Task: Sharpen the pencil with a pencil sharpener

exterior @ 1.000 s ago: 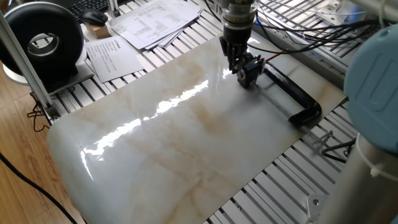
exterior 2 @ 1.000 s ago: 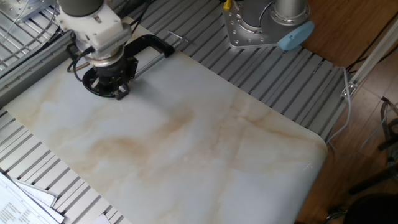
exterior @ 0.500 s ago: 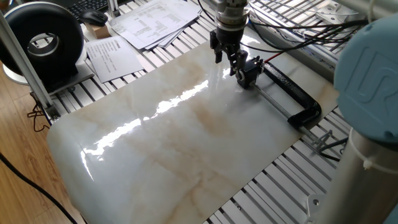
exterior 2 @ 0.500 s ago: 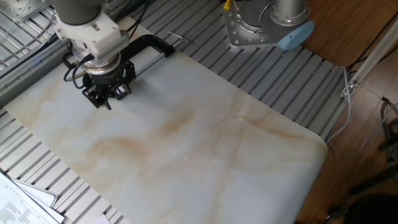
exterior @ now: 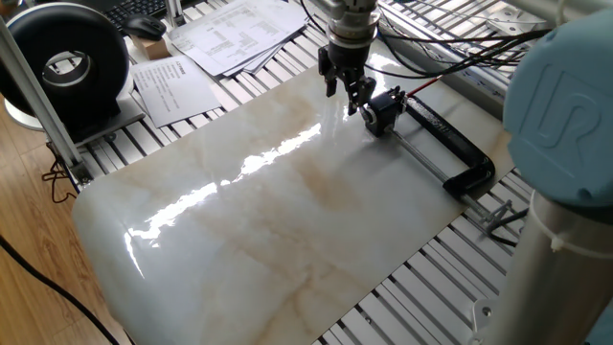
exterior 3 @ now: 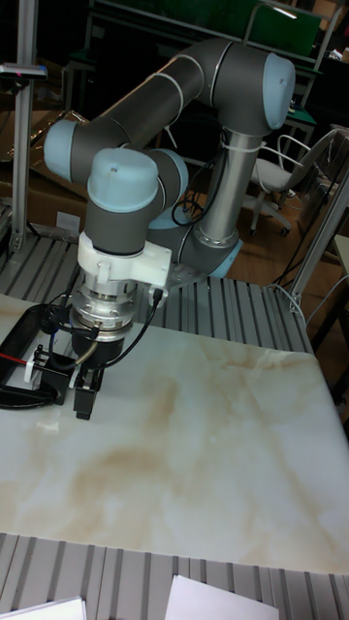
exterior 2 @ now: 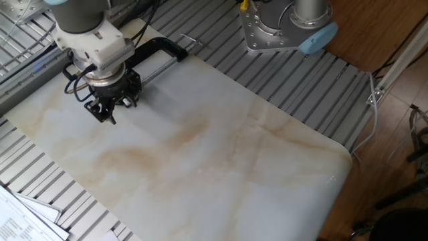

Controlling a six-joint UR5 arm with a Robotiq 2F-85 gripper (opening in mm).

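The pencil sharpener (exterior: 385,110) is a small black box at the far edge of the marble slab, held by a long black C-shaped clamp (exterior: 458,146). In the tall fixed view the sharpener (exterior 3: 44,363) sits just left of my fingers. My gripper (exterior: 347,94) hangs slightly above the slab, a little left of the sharpener and apart from it. Its dark fingers point straight down (exterior 2: 105,114) (exterior 3: 85,399). I cannot make out the pencil in any view. The jaws are wide open and hold nothing.
The clamp (exterior 2: 160,47) lies along the slab's far edge. A red lead (exterior: 421,86) and black cables run behind the sharpener. Papers (exterior: 230,34) and a black round device (exterior: 67,67) sit beyond the slab. The arm's base (exterior 2: 287,27) stands at the side.
My gripper has moved sideways away from the sharpener. The sharpener and clamp have stayed put.
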